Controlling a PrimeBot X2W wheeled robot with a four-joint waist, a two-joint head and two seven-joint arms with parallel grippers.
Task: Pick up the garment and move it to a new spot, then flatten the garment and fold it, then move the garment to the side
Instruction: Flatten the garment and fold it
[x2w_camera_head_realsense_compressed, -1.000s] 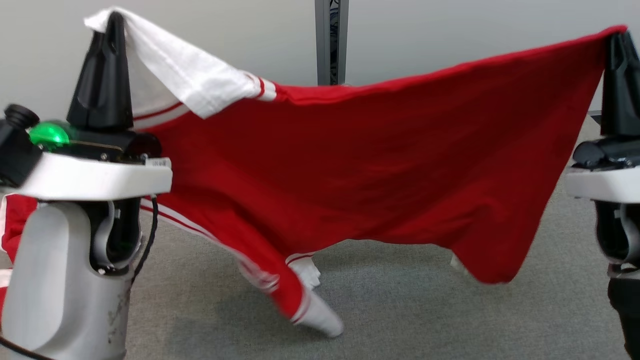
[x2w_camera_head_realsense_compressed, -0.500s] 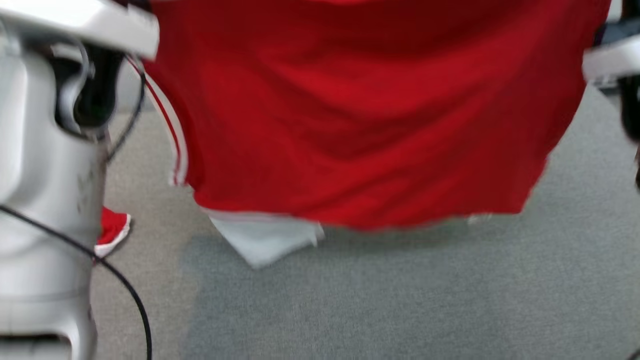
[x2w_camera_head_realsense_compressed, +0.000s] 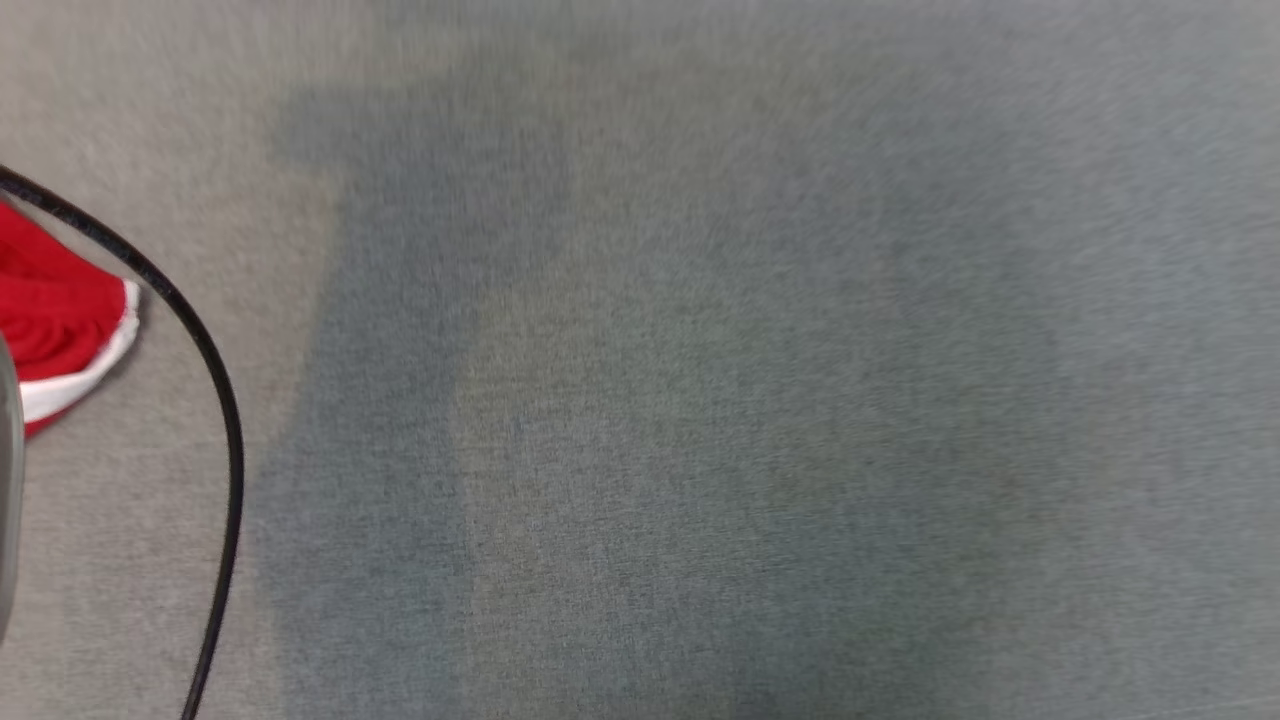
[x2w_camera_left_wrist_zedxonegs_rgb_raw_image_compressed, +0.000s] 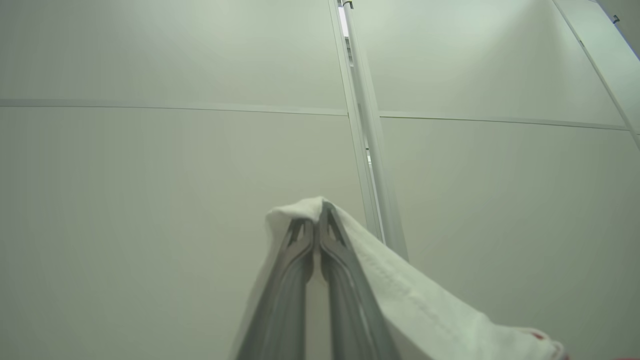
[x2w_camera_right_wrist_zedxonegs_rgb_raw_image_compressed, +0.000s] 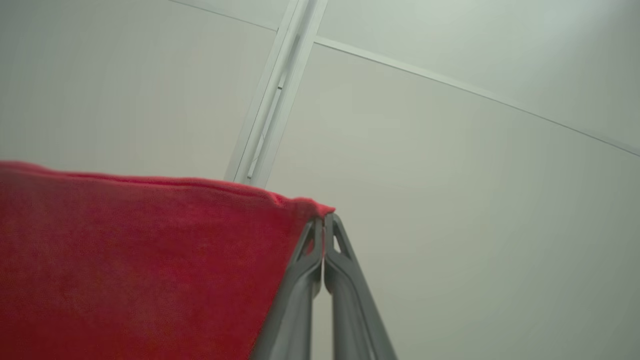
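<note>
"At the tips of the left gripper (x2w_camera_left_wrist_zedxonegs_rgb_raw_image_compressed: 317, 216), what was there?"

"A white fold of the garment (x2w_camera_left_wrist_zedxonegs_rgb_raw_image_compressed: 410, 305). Both fingers were pressed together on it. The cloth draped over the tips and fell away to the lower right of the left wrist view, where a speck of red showed at its end."

"And the right gripper (x2w_camera_right_wrist_zedxonegs_rgb_raw_image_compressed: 325, 220)?"

"Clamped too, on the corner of a red edge. From that corner the red cloth ran taut to the left of the right wrist view and hung down over its lower left."

"What stood behind them?"

"A pale panelled wall (x2w_camera_left_wrist_zedxonegs_rgb_raw_image_compressed: 150, 200) with a light upright post (x2w_camera_left_wrist_zedxonegs_rgb_raw_image_compressed: 370, 150) on it. Both wrist views looked along the fingers toward it."

"Did any cloth reach the floor?"

"From the head view, a separate red cloth with a white band lay at the left edge, on the grey carpet (x2w_camera_head_realsense_compressed: 700, 400). A black cable (x2w_camera_head_realsense_compressed: 236, 450) curved past its right side, and a broad shadow darkened the carpet's middle."
</note>
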